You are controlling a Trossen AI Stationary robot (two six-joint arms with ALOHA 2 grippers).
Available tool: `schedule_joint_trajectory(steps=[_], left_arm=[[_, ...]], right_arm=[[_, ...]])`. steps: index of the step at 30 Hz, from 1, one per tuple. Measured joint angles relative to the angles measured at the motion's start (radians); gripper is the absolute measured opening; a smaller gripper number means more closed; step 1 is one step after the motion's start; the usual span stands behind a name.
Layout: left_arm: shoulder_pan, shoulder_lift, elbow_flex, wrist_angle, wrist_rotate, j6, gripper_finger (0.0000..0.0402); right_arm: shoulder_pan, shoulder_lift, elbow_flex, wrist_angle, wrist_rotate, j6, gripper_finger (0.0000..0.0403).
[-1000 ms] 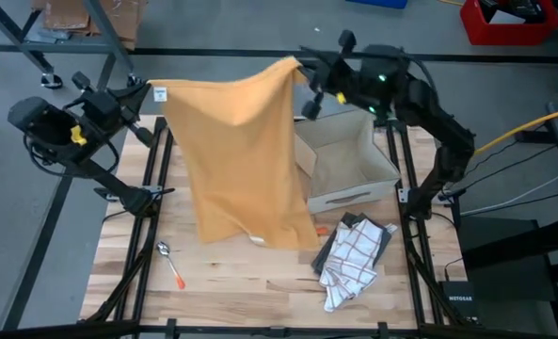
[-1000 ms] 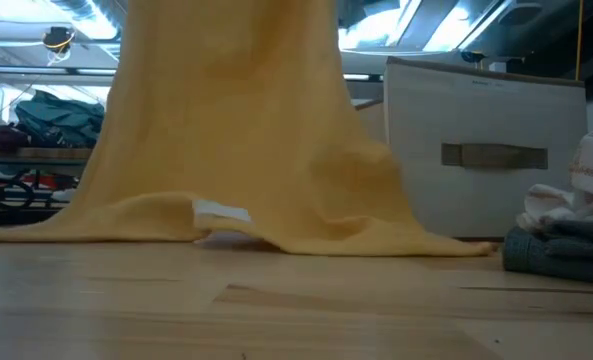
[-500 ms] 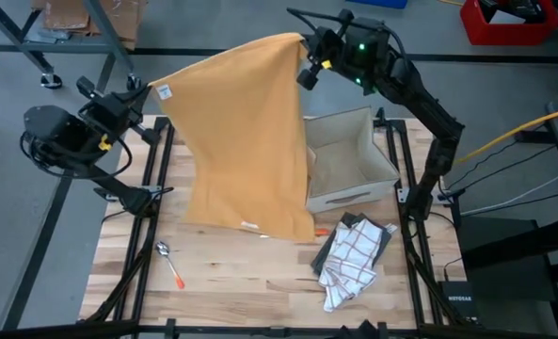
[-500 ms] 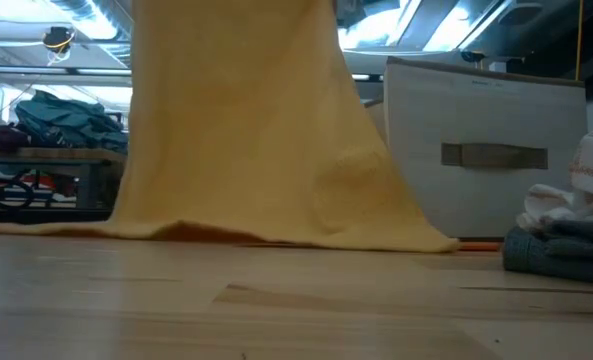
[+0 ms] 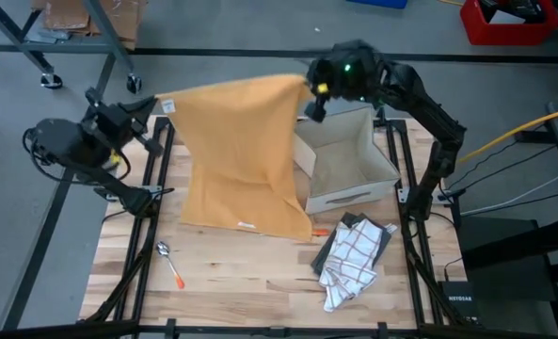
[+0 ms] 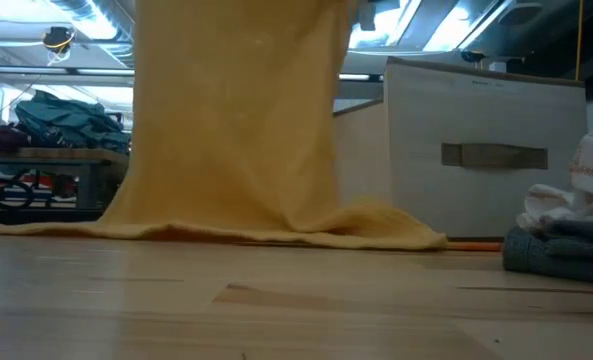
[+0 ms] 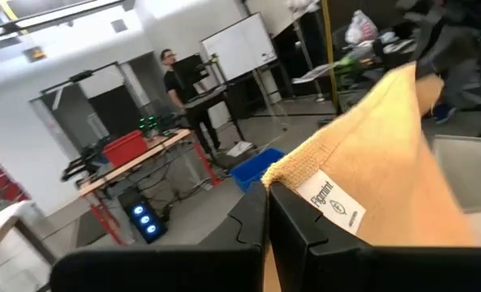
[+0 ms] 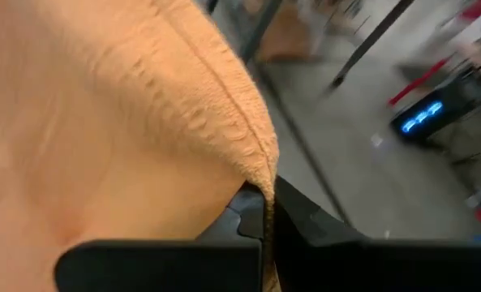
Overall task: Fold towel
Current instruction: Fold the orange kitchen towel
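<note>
1. Where the orange towel [image 5: 244,155] meets the left gripper [image 5: 148,102], a small white sewn-in label [image 7: 335,201] sticks out of the hem; it carries dark print, which reads 'Figmint'.
2. On the lower right edge of the rig in the high view, a dark unit [image 5: 459,299] bears a short white word that cannot be made out for sure.
3. A whiteboard [image 7: 234,47] stands in the room seen from the left wrist view, with a person [image 7: 178,81] at a desk beside it; no writing on it can be read.
4. An open fabric storage box [image 5: 347,160] sits on the right half of the wooden table [image 5: 231,273], with a strap handle [image 6: 494,155] on its front face. Its inside shows only its bare floor.
5. The left gripper's fingers are clamped on one upper corner of the towel, above the table's left edge.
6. The right gripper [image 5: 309,89] pinches the other upper corner, closed on the hem, above the box's far left corner.
7. The towel hangs stretched between the two grippers, and its lower edge rests on the table just left of the box.
8. A pile of checked and dark cloths [image 5: 354,252] lies in front of the box, and an orange-handled spoon [image 5: 164,250] lies near the front left.
</note>
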Motion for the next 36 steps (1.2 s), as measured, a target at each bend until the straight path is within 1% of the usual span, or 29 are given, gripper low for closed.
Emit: schedule_joint_trajectory(steps=[4, 8, 10, 13, 17, 19, 22, 23, 27, 31, 33, 36], left_arm=[[-0.051, 0.005, -0.024, -0.13, 0.004, -0.154, 0.0], [-0.095, 0.02, -0.025, -0.286, 0.043, -0.326, 0.0], [-0.106, 0.024, -0.025, -0.366, 0.048, -0.397, 0.0], [-0.106, 0.023, -0.026, -0.501, 0.048, -0.496, 0.0], [-0.061, -0.004, -0.025, -0.674, -0.002, -0.668, 0.0], [-0.024, -0.025, -0.025, -0.75, -0.011, -0.763, 0.0], [0.022, -0.057, -0.025, -0.828, -0.001, -0.905, 0.0], [0.032, -0.066, -0.026, -0.841, 0.008, -0.93, 0.0], [0.053, -0.092, -0.025, -0.854, 0.071, -0.946, 0.0], [0.056, -0.097, -0.025, -0.852, 0.16, -0.929, 0.0], [0.056, -0.09, -0.025, -0.853, 0.249, -0.929, 0.0], [0.057, -0.073, -0.025, -0.855, 0.421, -0.94, 0.0]], right_arm=[[0.057, 0.001, 0.0, -0.148, 0.0, 0.037, 0.001], [0.106, 0.001, 0.0, -0.208, 0.003, 0.055, 0.001], [0.121, 0.001, 0.0, -0.221, 0.032, 0.055, 0.001], [0.123, -0.002, 0.0, -0.222, 0.106, 0.055, 0.001], [0.088, -0.002, 0.0, -0.188, 0.182, 0.053, 0.001], [0.055, -0.002, 0.0, -0.155, 0.172, 0.053, 0.001], [0.003, -0.001, 0.0, -0.107, 0.097, 0.053, 0.001], [-0.013, -0.001, 0.0, -0.095, 0.067, 0.053, 0.001], [-0.057, -0.001, 0.0, -0.062, -0.031, 0.077, 0.001], [-0.048, -0.001, 0.0, -0.091, -0.044, 0.11, 0.001], [-0.027, -0.001, 0.0, -0.138, -0.041, 0.132, 0.001], [0.015, -0.001, 0.0, -0.237, -0.041, 0.185, 0.001]])
